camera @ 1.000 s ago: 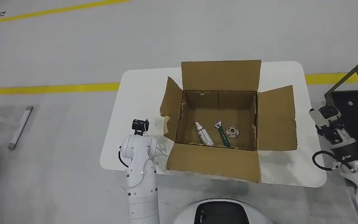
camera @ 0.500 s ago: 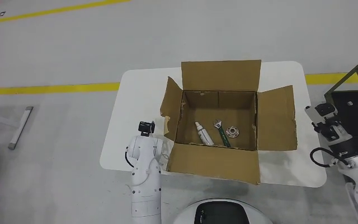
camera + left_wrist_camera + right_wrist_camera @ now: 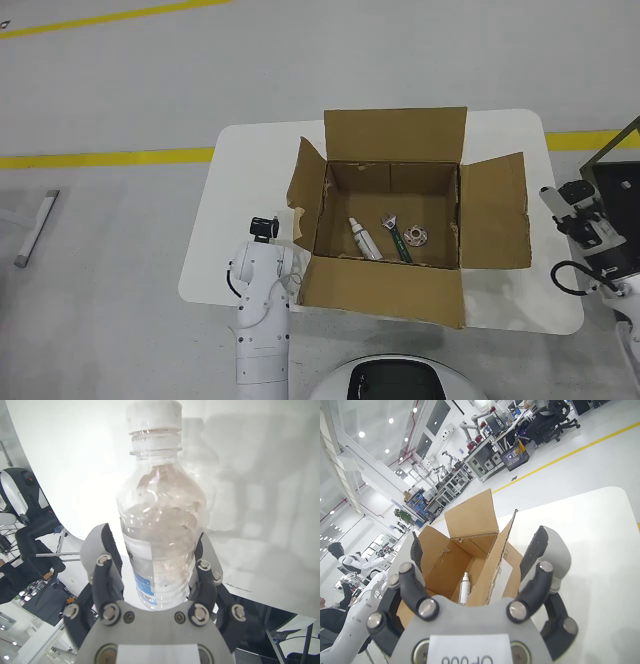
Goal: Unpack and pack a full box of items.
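An open cardboard box (image 3: 395, 215) stands in the middle of the white table (image 3: 250, 170). On its floor lie a white spray bottle (image 3: 363, 239), a green-handled wrench (image 3: 397, 238) and a small round metal part (image 3: 416, 237). My left gripper (image 3: 155, 542) is opening around a clear water bottle (image 3: 160, 505) with a white cap, over the table just left of the box, under the left arm (image 3: 262, 275). My right gripper (image 3: 477, 545) is open and holds nothing. It hangs off the table's right edge on the right arm (image 3: 580, 215) and faces the box (image 3: 470, 530) and spray bottle (image 3: 465, 587).
The box's four flaps (image 3: 495, 210) are folded outward over the table. A dark frame (image 3: 620, 165) stands beyond the table's right edge. Bare table lies left of the box and at the far right corner (image 3: 520, 130).
The left arm is still by the table's near edge beside the box's left flap, and the bottle is now hidden under it in the top view. The right arm shifted slightly toward the box.
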`<action>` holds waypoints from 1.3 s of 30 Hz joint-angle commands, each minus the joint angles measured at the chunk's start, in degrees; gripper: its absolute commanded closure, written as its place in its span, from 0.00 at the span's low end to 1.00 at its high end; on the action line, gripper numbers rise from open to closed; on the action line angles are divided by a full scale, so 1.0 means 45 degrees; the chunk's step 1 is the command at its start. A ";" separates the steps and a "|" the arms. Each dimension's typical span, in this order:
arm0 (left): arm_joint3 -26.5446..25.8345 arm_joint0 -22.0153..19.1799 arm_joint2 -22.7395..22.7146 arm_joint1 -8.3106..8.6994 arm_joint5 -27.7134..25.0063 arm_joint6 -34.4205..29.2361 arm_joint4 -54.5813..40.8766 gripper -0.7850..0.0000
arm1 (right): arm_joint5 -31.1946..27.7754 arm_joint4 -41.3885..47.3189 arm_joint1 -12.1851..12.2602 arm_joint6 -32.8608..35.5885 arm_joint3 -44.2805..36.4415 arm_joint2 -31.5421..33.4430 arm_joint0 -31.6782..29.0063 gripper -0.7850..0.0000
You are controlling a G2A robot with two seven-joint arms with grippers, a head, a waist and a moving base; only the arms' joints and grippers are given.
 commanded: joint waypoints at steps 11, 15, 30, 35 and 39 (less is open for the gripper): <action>-0.1385 0.0472 0.0291 0.0074 -0.0210 -0.0388 -0.0102 0.00 | -0.0362 -0.0872 0.0094 0.0653 -0.1697 -0.0153 0.0919 0.00; -0.1945 0.0712 0.0316 0.0100 -0.0252 -0.0427 -0.0275 0.00 | -0.0749 -0.2037 0.0193 0.1876 -0.2053 -0.1049 0.1682 1.00; -0.2839 0.1082 0.0371 0.0174 -0.0110 -0.0686 -0.0582 0.00 | 0.0318 -0.5379 0.0136 0.4849 0.0788 -0.5984 0.4923 1.00; -0.2839 0.1082 0.0371 0.0174 -0.0110 -0.0686 -0.0582 0.00 | 0.0318 -0.5379 0.0136 0.4849 0.0788 -0.5984 0.4923 1.00; -0.2839 0.1082 0.0371 0.0174 -0.0110 -0.0686 -0.0582 0.00 | 0.0318 -0.5379 0.0136 0.4849 0.0788 -0.5984 0.4923 1.00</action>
